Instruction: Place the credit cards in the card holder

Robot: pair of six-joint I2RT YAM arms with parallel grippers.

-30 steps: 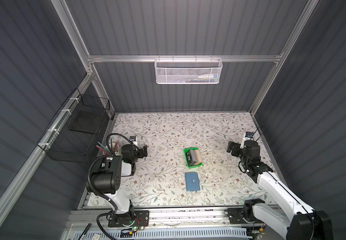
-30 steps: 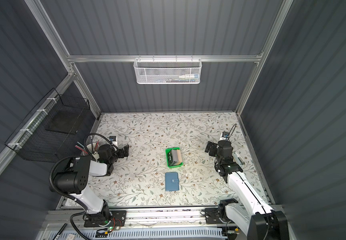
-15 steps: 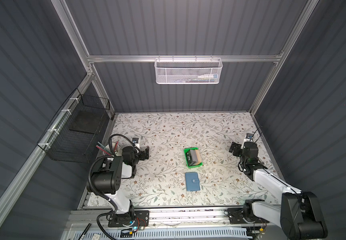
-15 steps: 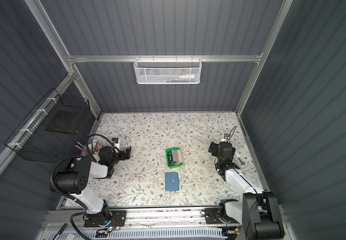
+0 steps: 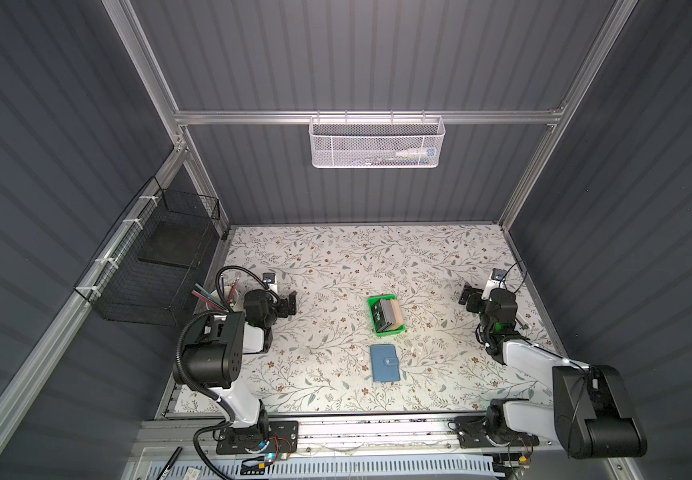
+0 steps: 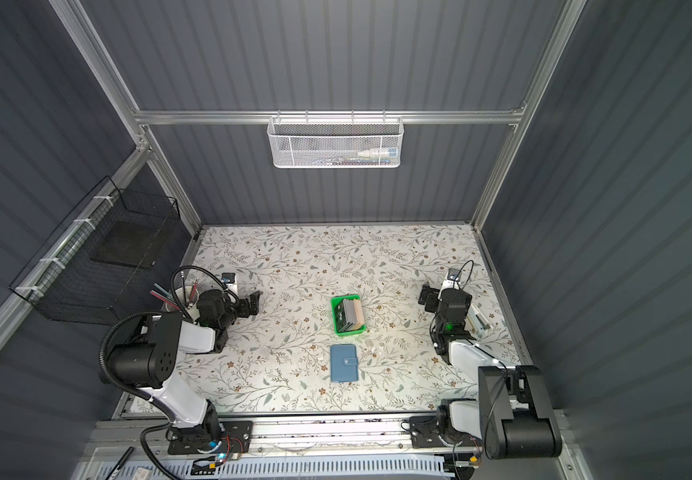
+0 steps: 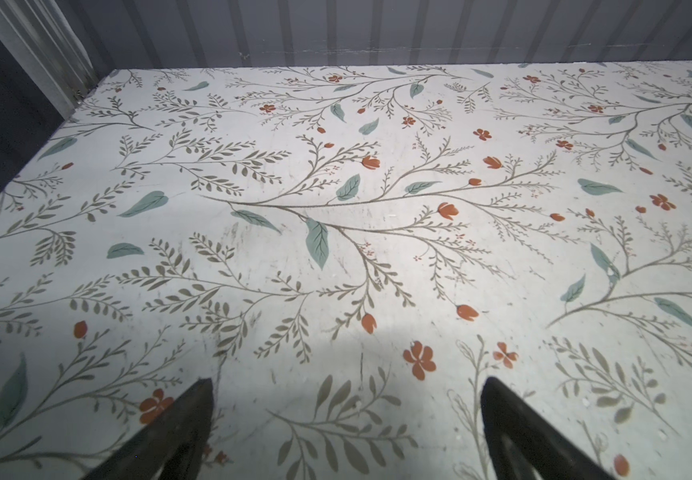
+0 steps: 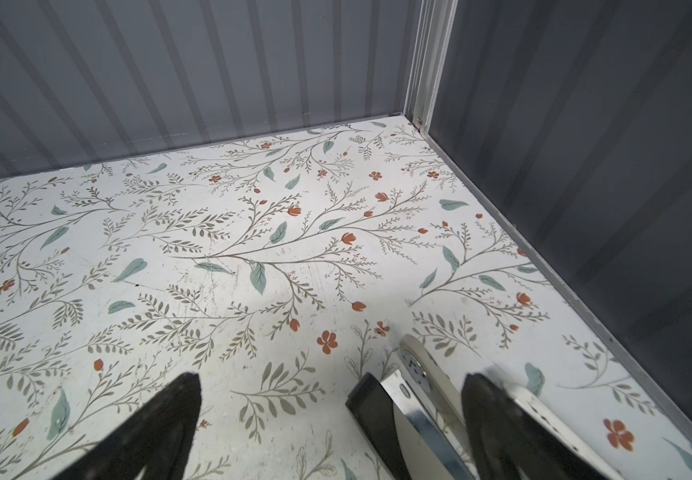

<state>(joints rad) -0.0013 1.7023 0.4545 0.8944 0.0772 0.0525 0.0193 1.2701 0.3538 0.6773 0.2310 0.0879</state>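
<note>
The credit cards (image 5: pixel 388 316) (image 6: pixel 351 315) stand on edge as a dark, grey and tan stack inside a small green tray in mid-table. The blue card holder (image 5: pixel 385 363) (image 6: pixel 343 363) lies shut and flat just in front of the tray, snap tab up. My left gripper (image 5: pixel 291 303) (image 6: pixel 255 306) (image 7: pixel 347 384) hovers low at the table's left, open and empty, far from both. My right gripper (image 5: pixel 469 299) (image 6: pixel 427 297) (image 8: pixel 331 378) sits at the right side, open, with nothing held. Neither wrist view shows cards or holder.
The green tray (image 5: pixel 373 316) (image 6: pixel 337 320) holds the cards. A white and chrome stapler (image 8: pixel 417 374) (image 6: pixel 479 321) lies on the table by the right gripper's finger. A pencil cup (image 5: pixel 223 297) stands behind the left arm. A black wire basket (image 5: pixel 157 266) hangs on the left wall.
The right arm has folded its elbow back toward the front rail, and its gripper shifted slightly right. The left gripper edged a little right. Both stayed open.
</note>
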